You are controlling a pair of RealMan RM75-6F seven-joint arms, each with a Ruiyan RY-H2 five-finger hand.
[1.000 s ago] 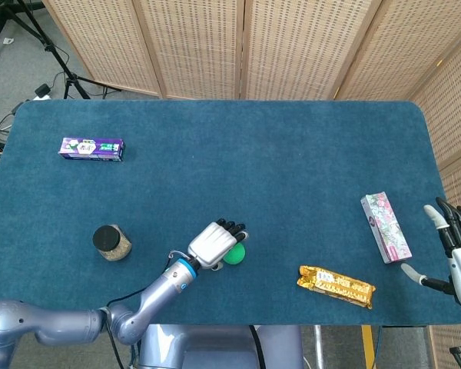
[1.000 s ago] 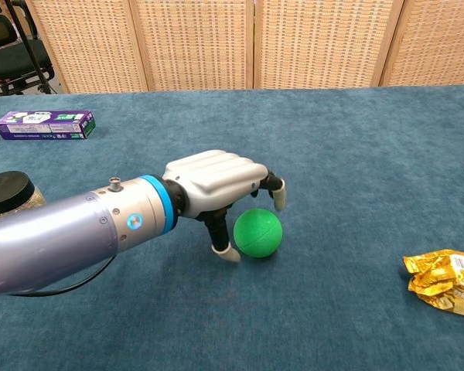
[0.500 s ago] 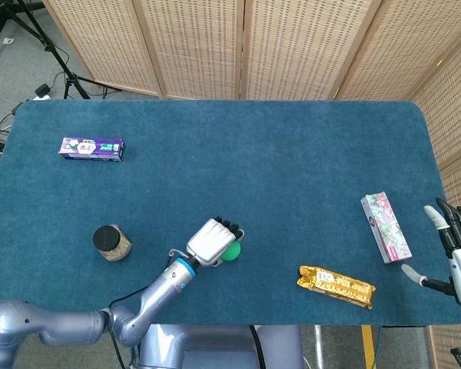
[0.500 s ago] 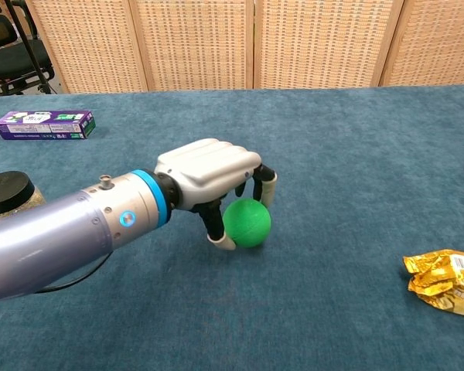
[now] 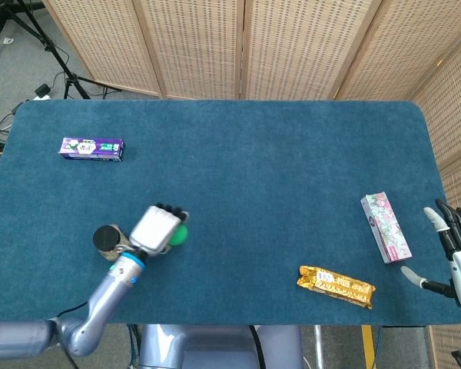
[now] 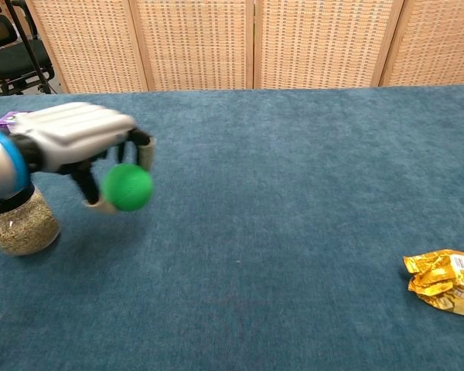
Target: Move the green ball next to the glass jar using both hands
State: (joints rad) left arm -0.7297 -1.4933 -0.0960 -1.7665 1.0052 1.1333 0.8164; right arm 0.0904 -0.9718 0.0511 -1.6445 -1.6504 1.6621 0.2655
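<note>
My left hand (image 5: 157,227) (image 6: 77,139) holds the green ball (image 5: 180,234) (image 6: 127,187) lifted above the blue table, fingers curled over its top. The glass jar (image 5: 107,241) (image 6: 20,224), black-lidded with pale grains inside, stands just left of that hand and is partly hidden behind the wrist in both views. My right hand (image 5: 455,254) hangs at the table's right edge with fingers spread and nothing in it; the chest view does not show it.
A purple box (image 5: 91,148) lies at the far left. A flowered box (image 5: 385,227) and a gold snack packet (image 5: 336,285) (image 6: 447,280) lie on the right. Folding screens stand behind the table.
My left hand closed on the green ball, lifted it and carried it left from the table's front middle to just beside the glass jar. The right hand stayed put.
</note>
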